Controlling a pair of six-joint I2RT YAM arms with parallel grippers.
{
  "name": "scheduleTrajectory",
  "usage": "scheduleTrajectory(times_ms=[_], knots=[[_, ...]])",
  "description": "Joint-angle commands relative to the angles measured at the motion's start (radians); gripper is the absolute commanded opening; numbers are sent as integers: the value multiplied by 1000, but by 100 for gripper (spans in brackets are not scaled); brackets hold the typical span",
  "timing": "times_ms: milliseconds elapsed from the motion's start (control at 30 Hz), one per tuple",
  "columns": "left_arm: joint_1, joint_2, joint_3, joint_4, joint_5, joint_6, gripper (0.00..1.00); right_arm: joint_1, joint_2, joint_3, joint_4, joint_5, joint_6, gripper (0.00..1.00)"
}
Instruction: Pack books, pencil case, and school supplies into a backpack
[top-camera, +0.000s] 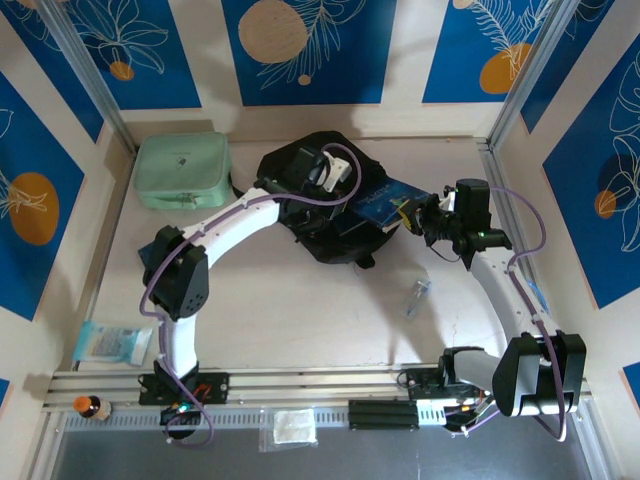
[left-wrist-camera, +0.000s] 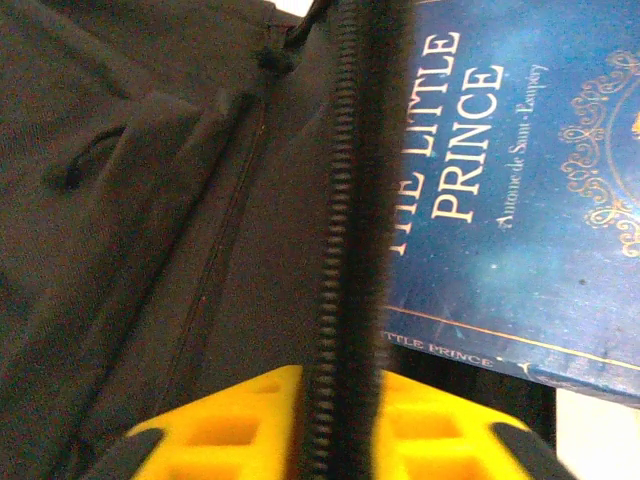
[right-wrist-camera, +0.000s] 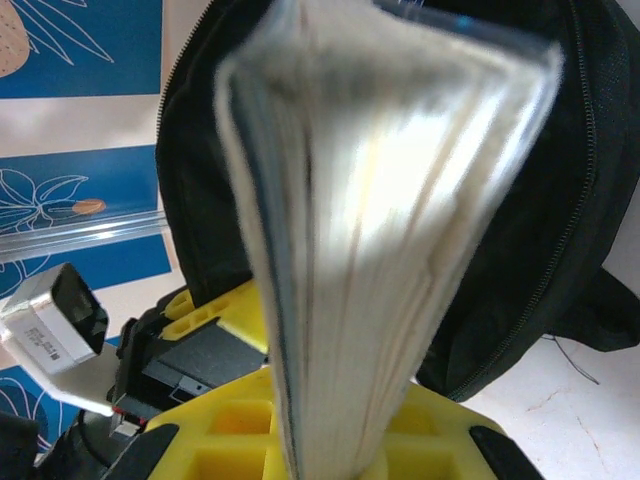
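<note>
The black backpack (top-camera: 315, 225) lies at the middle back of the table. My left gripper (top-camera: 322, 192) is shut on the backpack's zipper edge (left-wrist-camera: 345, 300), which runs up between its yellow fingers (left-wrist-camera: 230, 425). The blue book "The Little Prince" (left-wrist-camera: 520, 200) lies at the bag's right side (top-camera: 385, 198), partly in the opening. My right gripper (top-camera: 408, 213) is shut on the book's near end, its page edges (right-wrist-camera: 380, 230) rising between the jaws. The mint green pencil case (top-camera: 182, 170) sits at the back left. A small clear plastic piece (top-camera: 418, 297) lies on the table, right of centre.
A light blue packet (top-camera: 110, 342) lies at the front left. A small brown bottle (top-camera: 88, 406) and a white packet (top-camera: 290, 428) sit by the front rail. Patterned walls close in the table on the left, back and right.
</note>
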Motion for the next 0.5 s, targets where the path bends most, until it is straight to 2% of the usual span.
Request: scheduleTrajectory(times_ms=[0,133,467], knots=[[6,-16,46,4,17,3,11,19,-29,-15,15,-2,-28,1],[5,-75,25,59,25,16,2,57,-7,-41,14,21,-25,1],[6,-235,-164,329,70,25,0,175,125,11,57,147,-49,1]])
